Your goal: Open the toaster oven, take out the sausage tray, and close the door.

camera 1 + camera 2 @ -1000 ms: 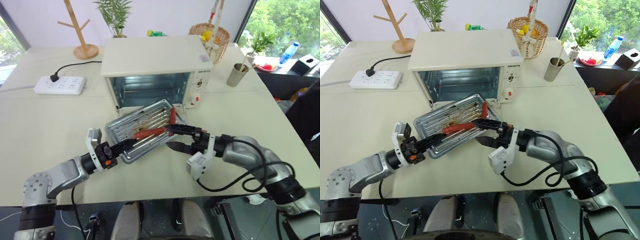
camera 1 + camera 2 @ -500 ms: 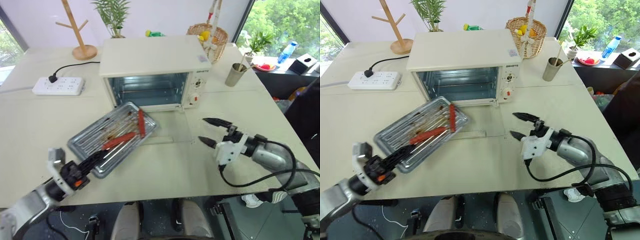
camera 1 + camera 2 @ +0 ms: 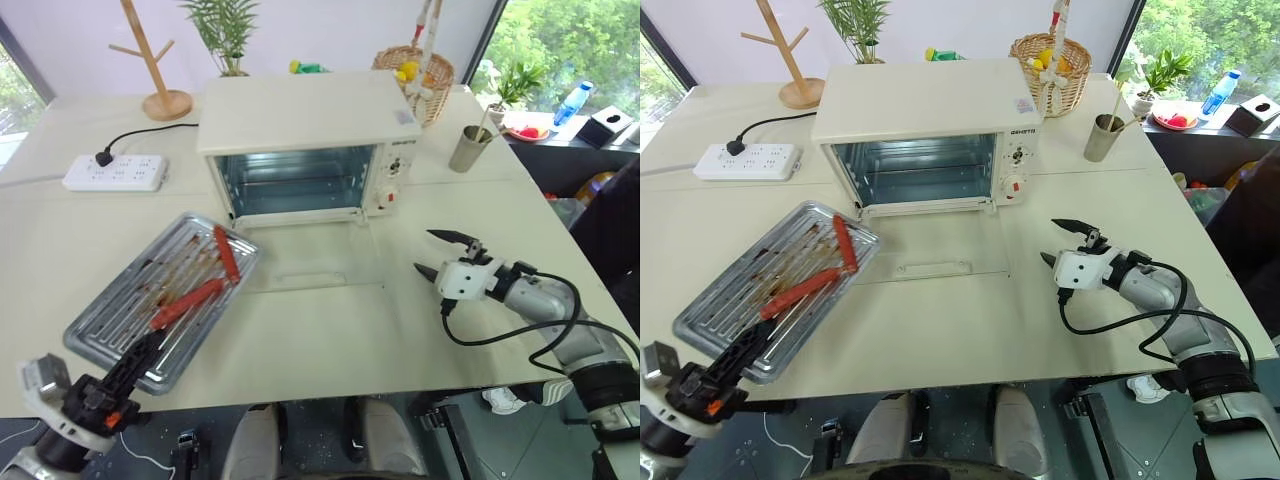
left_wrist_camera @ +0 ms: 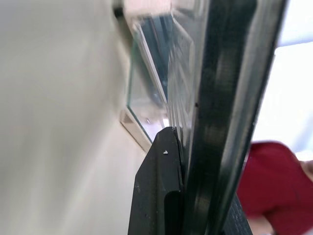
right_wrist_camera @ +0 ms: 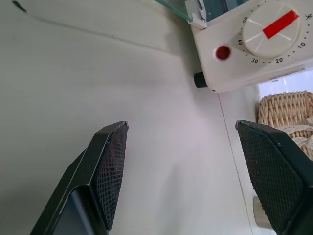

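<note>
1. now the toaster oven is sitting toward the far side of the table, its shiny cavity showing empty of any tray.
2. the door is lying folded flat on the table in front of the toaster oven, with its bar handle at the edge farthest from the oven.
3. the sausage tray is sitting out of the toaster oven, off to the oven's front left, past the left edge of the door; its corner farthest from the oven is reaching the table's near edge.
4. thin red sausages are lying across the ribbed bottom of the tray, toward the end nearer the toaster oven.
5. the left gripper is pinching the rim of the sausage tray at the corner farthest from the toaster oven, its fingers pressed together on the metal; in the left wrist view one black finger is lying flat against the tray's edge.
6. the right gripper is hovering over bare table to the front right of the toaster oven, beyond the right edge of the door, fingers spread and holding nothing; the sausage tray is lying well apart from it, on the other side of the door.
7. in the right wrist view, the oven's knob and red dot are showing ahead of the spread fingers.
</note>
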You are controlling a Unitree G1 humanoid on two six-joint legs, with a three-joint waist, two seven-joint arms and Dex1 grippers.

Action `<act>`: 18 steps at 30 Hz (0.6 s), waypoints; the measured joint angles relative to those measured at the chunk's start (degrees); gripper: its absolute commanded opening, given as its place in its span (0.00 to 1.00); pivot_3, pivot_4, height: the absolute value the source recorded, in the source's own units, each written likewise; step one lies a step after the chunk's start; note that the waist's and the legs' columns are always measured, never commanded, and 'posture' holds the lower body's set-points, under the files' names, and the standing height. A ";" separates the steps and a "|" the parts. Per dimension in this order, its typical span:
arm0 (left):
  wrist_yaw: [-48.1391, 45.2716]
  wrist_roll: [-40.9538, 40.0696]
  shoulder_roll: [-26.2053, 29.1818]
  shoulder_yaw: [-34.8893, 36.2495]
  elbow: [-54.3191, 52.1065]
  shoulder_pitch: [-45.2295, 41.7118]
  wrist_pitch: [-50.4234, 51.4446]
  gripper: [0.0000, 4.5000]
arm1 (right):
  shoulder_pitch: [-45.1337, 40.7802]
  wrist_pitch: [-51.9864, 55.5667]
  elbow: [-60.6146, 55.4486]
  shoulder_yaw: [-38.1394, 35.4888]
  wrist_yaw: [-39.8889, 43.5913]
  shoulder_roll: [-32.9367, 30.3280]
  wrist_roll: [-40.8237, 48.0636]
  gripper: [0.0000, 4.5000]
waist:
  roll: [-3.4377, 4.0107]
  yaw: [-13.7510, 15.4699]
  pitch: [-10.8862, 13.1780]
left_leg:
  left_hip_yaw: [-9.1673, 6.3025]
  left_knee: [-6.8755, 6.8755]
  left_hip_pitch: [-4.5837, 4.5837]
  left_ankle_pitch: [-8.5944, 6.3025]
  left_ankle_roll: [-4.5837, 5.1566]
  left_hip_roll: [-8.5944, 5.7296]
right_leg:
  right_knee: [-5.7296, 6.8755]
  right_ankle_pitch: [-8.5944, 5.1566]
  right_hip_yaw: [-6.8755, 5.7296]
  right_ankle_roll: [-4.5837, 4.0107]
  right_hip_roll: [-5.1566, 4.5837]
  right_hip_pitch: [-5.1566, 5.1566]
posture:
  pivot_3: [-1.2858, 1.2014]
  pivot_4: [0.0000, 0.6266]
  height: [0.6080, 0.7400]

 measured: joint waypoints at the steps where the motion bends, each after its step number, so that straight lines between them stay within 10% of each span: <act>1: -0.04 0.00 -0.65 1.14 0.15 0.27 -0.76 0.00 | -0.18 -0.26 0.26 0.27 0.33 0.11 0.02 0.49 | 0.00 0.00 0.00 | 0.00 0.00 0.00 0.00 0.00 0.00 | 0.00 0.00 -0.01 0.00 0.00 0.00 | 0.52 0.24 1.00; 5: -0.57 0.00 -1.57 4.47 1.79 0.85 -1.84 0.00 | -1.21 -0.46 0.44 2.06 0.97 1.89 -0.06 0.01 | -0.02 0.08 -0.01 | -0.01 0.03 -0.04 0.00 0.00 -0.01 | -0.03 0.00 -0.02 0.00 -0.01 0.00 | 0.52 0.24 1.00; 18: 0.75 -0.01 -0.13 7.58 8.57 -3.86 -1.03 0.00 | -2.06 0.18 -1.55 6.55 1.56 7.04 -2.12 0.01 | -0.11 0.03 -0.06 | -0.04 0.01 -0.06 0.00 0.00 0.02 | -0.03 0.00 -0.04 0.00 0.04 -0.02 | 0.52 0.24 1.00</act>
